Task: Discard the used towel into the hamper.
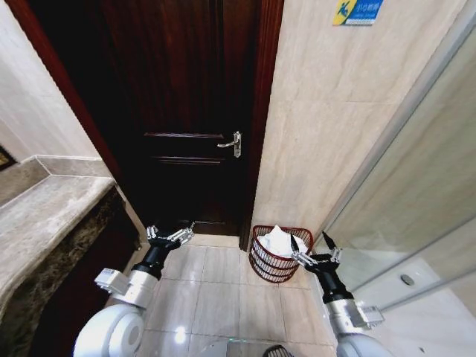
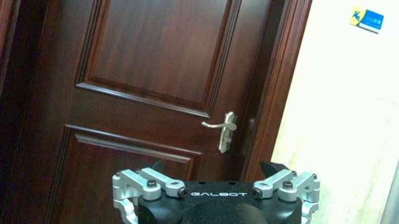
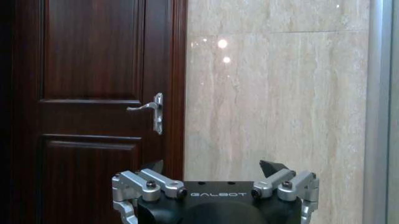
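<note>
- The door [image 1: 186, 111] is dark wood, panelled and shut, and takes up the middle of the head view, with a beige tiled wall [image 1: 335, 126] on its right.
- A stone counter [image 1: 44, 216] runs along the robot's left side, and a glass panel [image 1: 424, 201] with a metal frame stands on the right.
- The floor [image 1: 204, 290] is pale glossy tile.
- The hamper [image 1: 277, 255], a round reddish-brown wire basket, stands on the floor at the foot of the wall, just right of the door frame.
- The towel [image 1: 278, 240], white and crumpled, lies inside the hamper and pokes above its rim.
- The left gripper [image 1: 177, 233] is held low in front of the door, fingers spread apart and holding nothing.
- The right gripper [image 1: 310, 247] hangs just beside the hamper's right rim, fingers likewise spread and holding nothing.
- A silver lever handle [image 1: 232, 143] sits at the door's right edge.
- A small blue sign [image 1: 357, 11] is fixed high on the wall.
</note>
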